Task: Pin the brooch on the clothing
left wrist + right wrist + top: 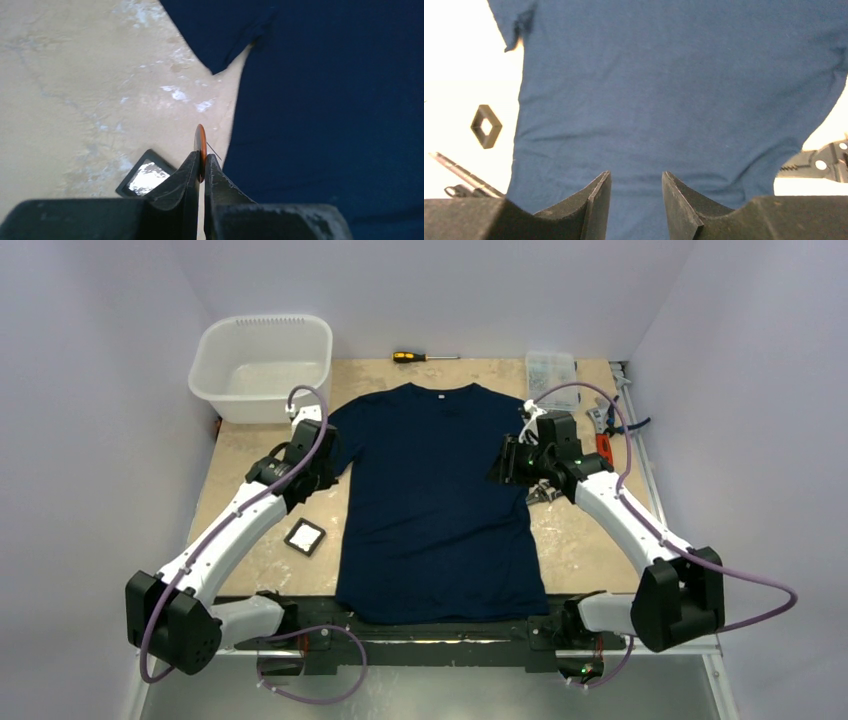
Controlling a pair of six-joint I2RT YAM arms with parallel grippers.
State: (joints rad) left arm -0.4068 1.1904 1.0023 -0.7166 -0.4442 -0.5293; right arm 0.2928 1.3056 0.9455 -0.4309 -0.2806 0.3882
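The navy T-shirt (435, 500) lies flat on the table, collar at the far side. It also shows in the left wrist view (330, 115) and the right wrist view (664, 90). My left gripper (203, 161) is shut on the reddish-orange brooch (200, 142), held edge-on with its thin pin sticking out toward the shirt, above the table just left of the shirt's side. In the top view the left gripper (318, 462) is by the shirt's left sleeve. My right gripper (635, 175) is open and empty above the shirt's right side, also seen from the top (508, 462).
A small square black tray with white lining (305, 537) lies left of the shirt, also in the left wrist view (145, 176). A white plastic tub (262, 365) stands at the back left. A screwdriver (420, 357), a clear box (551, 370) and pliers (602, 430) lie at the back and right.
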